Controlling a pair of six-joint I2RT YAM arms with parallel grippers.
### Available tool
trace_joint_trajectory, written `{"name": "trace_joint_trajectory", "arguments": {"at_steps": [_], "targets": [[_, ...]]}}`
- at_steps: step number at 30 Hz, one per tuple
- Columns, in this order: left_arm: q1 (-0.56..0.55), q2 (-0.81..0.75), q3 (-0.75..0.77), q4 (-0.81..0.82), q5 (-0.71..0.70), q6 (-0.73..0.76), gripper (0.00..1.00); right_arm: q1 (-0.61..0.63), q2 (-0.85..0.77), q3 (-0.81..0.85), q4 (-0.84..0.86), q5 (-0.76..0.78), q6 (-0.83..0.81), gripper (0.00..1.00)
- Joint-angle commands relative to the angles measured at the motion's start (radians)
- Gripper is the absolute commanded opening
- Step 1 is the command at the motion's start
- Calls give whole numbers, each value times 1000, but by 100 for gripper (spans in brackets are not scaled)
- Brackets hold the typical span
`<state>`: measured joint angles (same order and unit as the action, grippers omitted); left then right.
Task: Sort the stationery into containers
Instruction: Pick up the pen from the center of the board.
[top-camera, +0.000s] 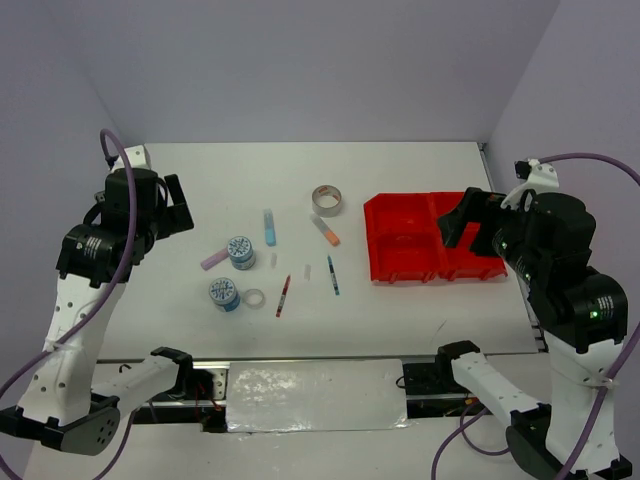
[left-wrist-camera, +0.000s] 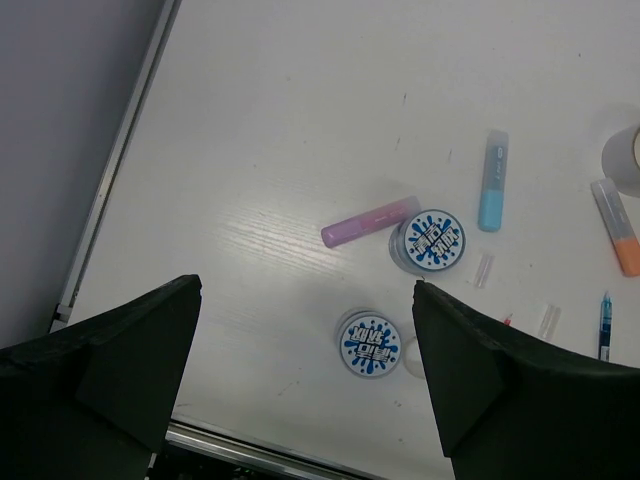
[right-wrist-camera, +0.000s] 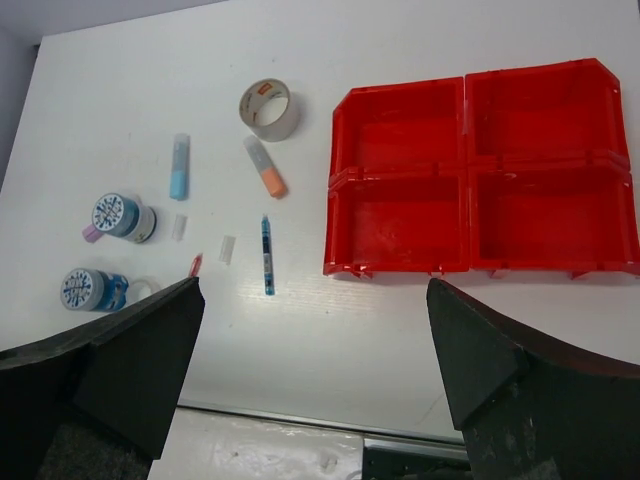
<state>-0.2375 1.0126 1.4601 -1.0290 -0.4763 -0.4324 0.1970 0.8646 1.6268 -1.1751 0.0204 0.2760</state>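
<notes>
Blue pen (top-camera: 332, 275) lying near-to-far, left of red bin tray (top-camera: 404, 258), left jaws wide, right jaws wide

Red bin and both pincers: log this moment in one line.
red bin: four compartments empty | stationery: all on table, outside bin | left pincer: open, empty | right pincer: open, empty

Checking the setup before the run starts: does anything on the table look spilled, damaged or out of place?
Nothing looks damaged or spilled. One oddity: two small clear pieces, perhaps caps, lie loose between the light-blue marker and the blue pen. The red bin is empty.
</notes>
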Motion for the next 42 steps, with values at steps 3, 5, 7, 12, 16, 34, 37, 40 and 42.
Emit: {"name": "trace_joint_trajectory", "arguments": {"at_steps": [3, 5, 7, 12, 16, 34, 37, 40, 42], "targets": [[-2, 4, 36, -6, -35, -34, 99, 10, -6, -15, 6, 32, 3, 100], [-3, 6, 29, -6, -41, -51, 99, 9, -4, -27, 17, 4, -4, 100], [-3, 11, 28, -11, -45, -66, 99, 10, -1, -74, 52, -29, 11, 100], [-2, 6, 19, 10, -10, -94, 99, 202, 74, -258, 213, -67, 156, 100], [-2, 38, 43, -8, 36, -94, 99, 439, 278, -283, 245, 165, 256, 100], [-3, 41, -10, -19, 192, -55, 99, 567, 956, -352, 540, 116, 213, 56], [-9, 44, -6, -23, 191, -52, 99, 552, 1002, -354, 563, 99, 206, 53], [-14, 49, 0, -23, 186, -51, 99, 547, 1027, -364, 583, 82, 201, 52], [-17, 50, 0, -20, 189, -49, 99, 544, 1057, -363, 586, 76, 201, 47]]}}
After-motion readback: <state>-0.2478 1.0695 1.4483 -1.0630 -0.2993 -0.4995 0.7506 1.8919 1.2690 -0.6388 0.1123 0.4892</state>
